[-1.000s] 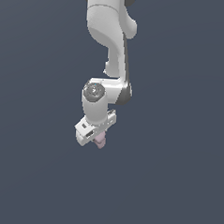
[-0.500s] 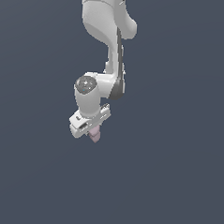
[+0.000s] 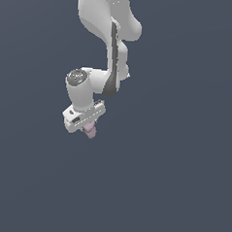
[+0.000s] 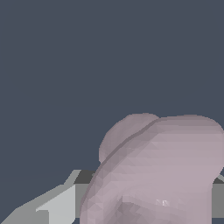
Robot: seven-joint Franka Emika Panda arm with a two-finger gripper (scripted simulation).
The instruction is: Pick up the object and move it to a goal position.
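The gripper (image 3: 89,129) is seen clenched on the object (image 3: 90,131), which protrudes just below the white hand in the exterior view. In the wrist view the object (image 4: 162,170) fills much of the picture, with a pale grey finger (image 4: 57,205) showing beside it and a darker grey band behind. The object is shown as a small, pale pink-mauve lump with faceted, rounded bulges and a matt surface; a second rounded lobe is visible behind the larger one. The gripper body is rendered as a smooth white block, tilted, with the arm (image 3: 105,49) rising from it in glossy white segments with dark seams and a grey round cap at the wrist joint. Only a uniform dark slate-blue background (image 3: 182,180) is seen on every side of gripper and object, with no edge or surface discernible.
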